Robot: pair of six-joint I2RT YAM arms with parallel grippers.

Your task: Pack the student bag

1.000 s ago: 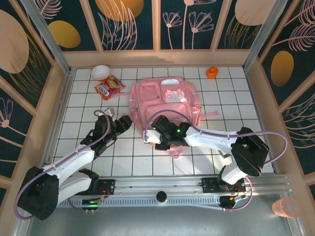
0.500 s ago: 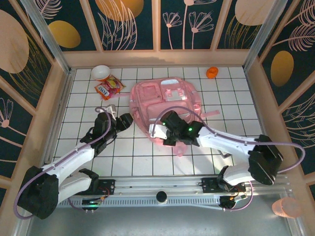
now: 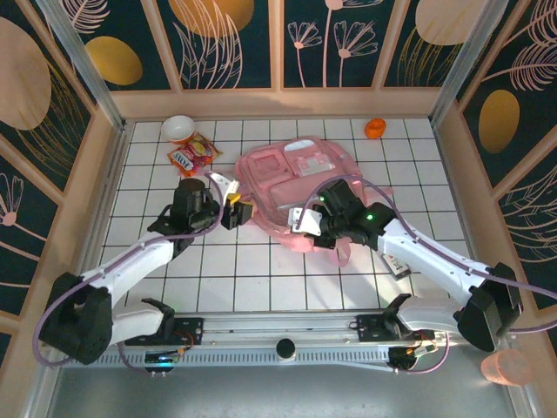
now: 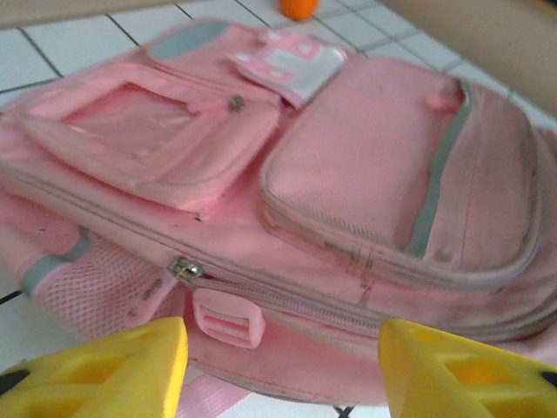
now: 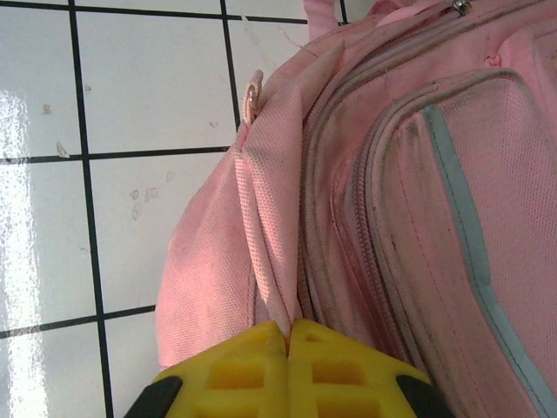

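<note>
Mid-table, backpack [image 3: 287,174] lies flat. Right gripper [image 5: 289,326] pinched together on its 5 o'clock fabric fold, likely anchoring it; left gripper [image 4: 283,357], fingers apart at 9 o'clock, faces the zipper pull [image 4: 184,268].

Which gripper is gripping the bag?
The right gripper: its jaws are shut on a fold of the student bag. The left gripper is open, holding nothing.

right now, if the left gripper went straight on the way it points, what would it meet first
The left gripper would meet the backpack first: its near side, about at the small plastic buckle below the zipper, lies straight ahead between the open jaws. How near it is I can't tell.
</note>
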